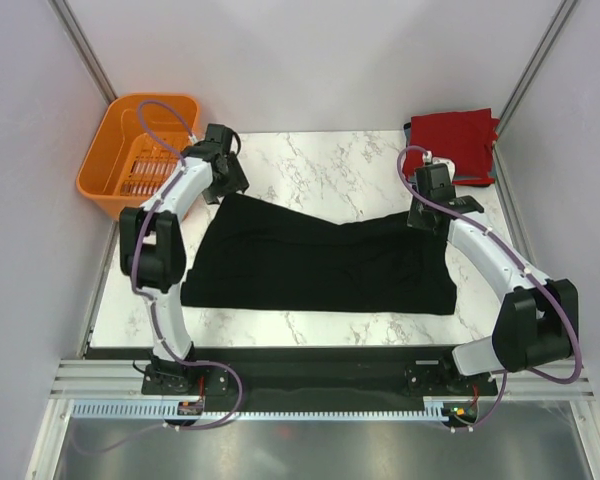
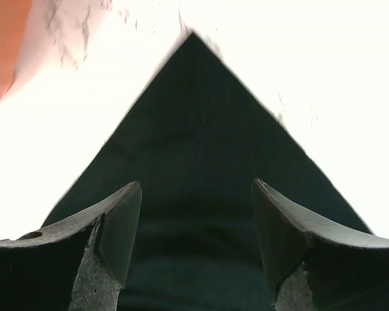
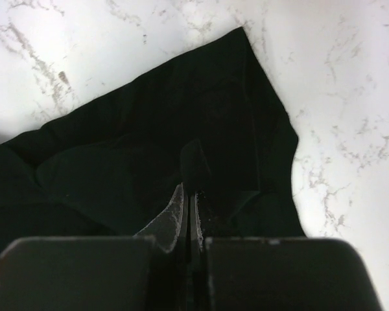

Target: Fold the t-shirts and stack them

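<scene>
A large black t-shirt [image 1: 320, 262] lies spread flat across the marble table [image 1: 320, 165]. My left gripper [image 1: 229, 187] is open above its far left corner; in the left wrist view [image 2: 194, 188] the pointed black corner [image 2: 194, 129] lies between and beyond the two fingers [image 2: 117, 227]. My right gripper [image 1: 429, 217] is at the shirt's far right corner, and in the right wrist view [image 3: 189, 191] it is shut on a small raised pinch of the black cloth [image 3: 196, 161]. A folded red t-shirt [image 1: 452, 143] lies at the far right on a grey-blue one [image 1: 477, 183].
An orange plastic basket [image 1: 140, 150] stands on the table's far left corner, close behind the left arm. Frame posts and grey walls close in both sides. The table's front edge runs just beyond the arm bases.
</scene>
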